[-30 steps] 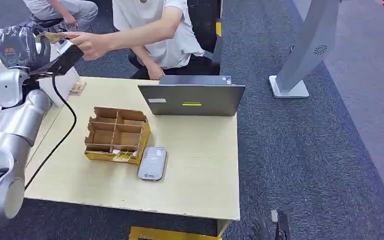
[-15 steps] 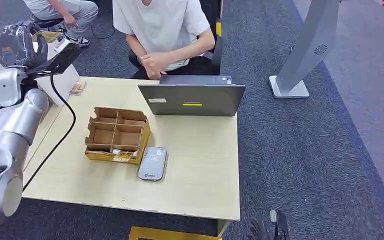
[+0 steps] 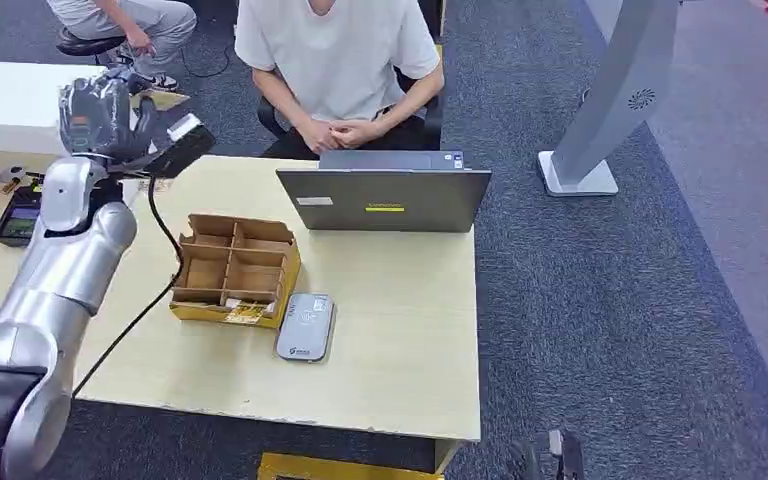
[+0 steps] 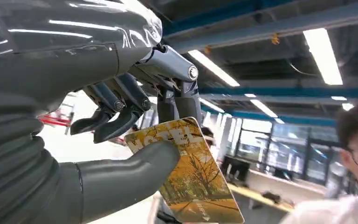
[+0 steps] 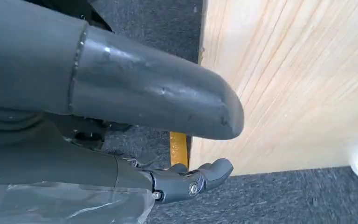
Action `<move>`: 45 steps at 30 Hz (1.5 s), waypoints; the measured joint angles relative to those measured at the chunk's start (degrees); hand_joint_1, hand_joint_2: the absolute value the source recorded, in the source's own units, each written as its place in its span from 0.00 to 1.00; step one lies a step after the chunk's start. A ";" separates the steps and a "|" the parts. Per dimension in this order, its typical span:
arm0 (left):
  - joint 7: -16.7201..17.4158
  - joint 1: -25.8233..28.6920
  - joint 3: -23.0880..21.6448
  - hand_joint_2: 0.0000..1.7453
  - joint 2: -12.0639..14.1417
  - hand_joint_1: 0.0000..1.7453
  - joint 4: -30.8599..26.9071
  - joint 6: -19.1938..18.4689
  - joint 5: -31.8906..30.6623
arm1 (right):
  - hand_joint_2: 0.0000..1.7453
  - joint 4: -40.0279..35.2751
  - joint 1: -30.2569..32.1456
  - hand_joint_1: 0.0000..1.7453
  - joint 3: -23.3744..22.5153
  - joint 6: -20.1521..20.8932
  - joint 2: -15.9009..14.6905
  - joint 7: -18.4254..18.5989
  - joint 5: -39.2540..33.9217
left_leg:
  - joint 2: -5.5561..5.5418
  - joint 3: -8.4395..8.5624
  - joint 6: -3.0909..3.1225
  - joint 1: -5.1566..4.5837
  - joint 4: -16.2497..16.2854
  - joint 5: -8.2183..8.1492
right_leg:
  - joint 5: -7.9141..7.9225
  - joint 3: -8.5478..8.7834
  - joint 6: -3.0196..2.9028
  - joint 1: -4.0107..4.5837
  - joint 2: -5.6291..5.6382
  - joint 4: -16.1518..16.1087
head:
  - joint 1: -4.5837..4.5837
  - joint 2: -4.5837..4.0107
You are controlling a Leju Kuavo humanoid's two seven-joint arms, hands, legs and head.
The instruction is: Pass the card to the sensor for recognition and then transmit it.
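One card [image 4: 189,175] is pinched in the raised left hand [image 3: 100,112] at ten o'clock, well apart from the sensor [image 3: 306,326] by the box [image 3: 232,270], so scanning and handover remain, while the right hand [image 5: 135,116] hangs empty.

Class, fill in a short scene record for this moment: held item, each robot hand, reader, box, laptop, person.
Held item: hotel card, pinched by the thumb of the left robot hand
Right robot hand: low beside the table, holding nothing
Card reader: flat on table, beside the box
Cardboard box: divided into compartments
Laptop: open, back to camera
Person: seated behind laptop
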 joint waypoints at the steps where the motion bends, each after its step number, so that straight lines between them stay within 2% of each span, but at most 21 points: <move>1: 0.76 1.61 -0.85 1.00 -0.04 1.00 -2.80 -1.58 0.09 | 0.00 0.02 0.32 0.00 -0.15 0.04 -0.07 -0.35 -0.39 | -0.01 -0.01 0.01 0.00 0.00 0.00 | 0.00 0.00 0.00 -0.01 -0.01 0.00 | -0.04 0.00; 5: 3.27 8.76 -4.61 1.00 0.18 1.00 -15.07 -5.25 0.09 | 0.00 0.02 1.51 0.00 -1.09 0.31 -0.46 -1.31 -0.76 | -0.02 -0.06 0.03 0.01 -0.01 -0.03 | -0.02 -0.02 0.01 0.00 -0.02 -0.01 | -0.04 0.00; 9: 4.13 13.68 -7.24 1.00 0.81 1.00 -23.60 -7.95 0.24 | 0.00 0.02 2.34 0.00 -1.92 0.61 -0.72 -1.97 -1.09 | 0.01 -0.08 0.03 0.01 -0.01 -0.02 | -0.01 -0.07 0.01 0.00 -0.01 0.00 | -0.04 0.00; 20: 5.24 22.35 -11.61 1.00 2.71 1.00 -36.45 -14.46 1.73 | 0.00 0.02 3.57 0.00 -4.52 1.22 -1.25 -2.97 -1.14 | 0.00 -0.09 0.03 0.01 -0.02 -0.02 | -0.01 -0.09 0.01 0.00 -0.01 0.00 | -0.04 0.00; 27: 5.96 23.64 -12.36 1.00 3.15 1.00 -37.10 -20.42 5.35 | 0.00 0.00 3.65 0.00 -5.90 1.55 -1.29 -2.73 0.00 | -0.01 -0.09 0.03 0.01 -0.02 -0.01 | -0.01 -0.09 0.01 0.00 -0.02 0.00 | -0.07 0.00; 33: 5.79 23.57 -13.25 1.00 2.97 1.00 -34.24 -23.03 6.51 | 0.00 0.00 3.55 0.00 -6.60 1.66 -1.29 -2.08 0.90 | -0.01 -0.09 0.02 0.01 -0.01 -0.01 | -0.01 -0.10 0.01 0.00 -0.02 0.00 | -0.04 0.00; 38: 5.53 23.53 -14.78 1.00 1.99 1.00 -31.09 -24.32 7.04 | 0.00 0.00 3.37 0.00 -6.78 1.77 -1.29 -1.68 1.71 | 0.00 -0.10 0.03 0.00 -0.01 -0.02 | -0.01 -0.11 0.01 0.00 -0.02 0.00 | -0.07 0.00; 45: 5.46 23.55 -16.66 1.00 0.46 1.00 -28.18 -24.19 6.58 | 0.00 0.00 3.07 0.00 -6.77 1.79 -1.29 -1.24 2.21 | -0.01 -0.13 0.03 0.00 -0.01 -0.01 | -0.01 -0.13 0.01 0.00 -0.02 0.00 | -0.07 0.00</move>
